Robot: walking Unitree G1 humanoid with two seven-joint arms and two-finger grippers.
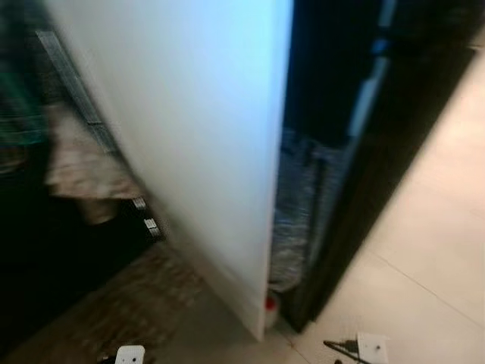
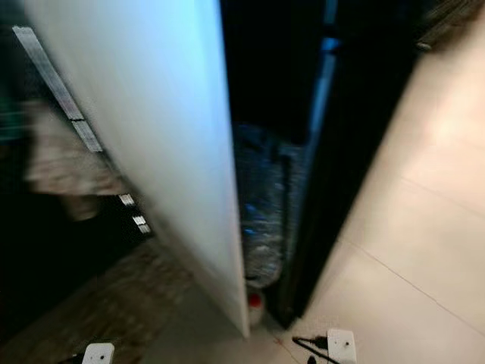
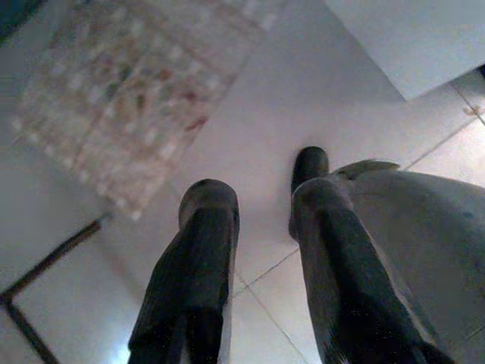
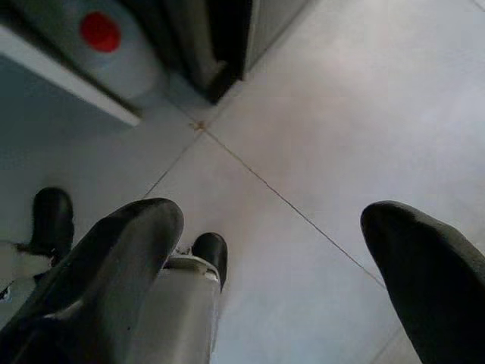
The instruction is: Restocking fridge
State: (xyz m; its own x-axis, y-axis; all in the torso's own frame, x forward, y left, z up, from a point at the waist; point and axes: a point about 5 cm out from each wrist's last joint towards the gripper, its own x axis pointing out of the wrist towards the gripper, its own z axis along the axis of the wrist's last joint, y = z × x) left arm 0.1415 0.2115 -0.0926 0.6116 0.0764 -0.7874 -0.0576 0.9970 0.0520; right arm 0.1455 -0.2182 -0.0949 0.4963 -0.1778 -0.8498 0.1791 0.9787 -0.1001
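- Black fingers of the left gripper [image 3: 254, 220] hang over pale floor tiles [image 3: 250, 136], a narrow gap between them and nothing held; a patterned rug [image 3: 129, 91] lies further off
- Right gripper [image 4: 273, 227] hangs over the same pale tiles, fingers spread wide and empty, near the foot of the panel
- Tall white panel [image 1: 197, 129] stands before the robot, seen edge-on from the head camera, the picture blurred
- Behind the panel's edge, a dark gap shows something in crumpled clear plastic; the blur prevents a count
- One container with a red cap [image 4: 100, 32] sits low at the foot of the panel, just beside its bottom corner; whether it stands on the floor cannot be told
- Progress, as a judgement: no open fridge is in view and both grippers are empty, so fetching the next item and placing it inside appears still to come
- Count: two grippers, one white panel, one red-capped container, one rug, two white parts of the robot's own arms, one with a black cable
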